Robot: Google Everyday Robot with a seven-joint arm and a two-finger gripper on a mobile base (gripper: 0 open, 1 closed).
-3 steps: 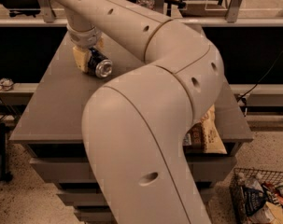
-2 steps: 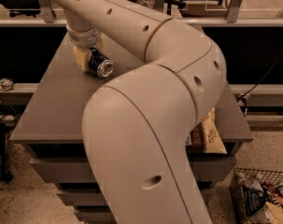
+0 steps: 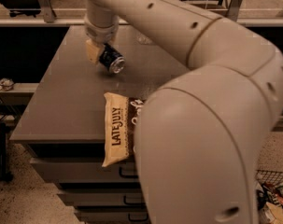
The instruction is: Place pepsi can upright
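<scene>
The robot's big cream arm [image 3: 201, 125] fills the right and near side of the view, bending up and back over the far left of the grey surface [image 3: 61, 101], a cabinet top with drawers [image 3: 75, 171] below. A tan "Late July" snack bag [image 3: 116, 129] lies at the near edge of the surface, its lower end hanging over the drawer fronts and its right part hidden behind the arm.

At the far left, the gripper [image 3: 102, 55] points down from the wrist and is clamped on the pepsi can [image 3: 112, 60]. The can juts out from the gripper's near-right side, well clear of the snack bag. Its long axis is tilted: the silver end faces near and right, slanting downward, and the dark body runs back up into the gripper. It seems to hang just above the surface, with a faint shadow beneath.

To my eye, standing it up hinges on rotating the wrist until that axis is vertical before lowering.
</scene>
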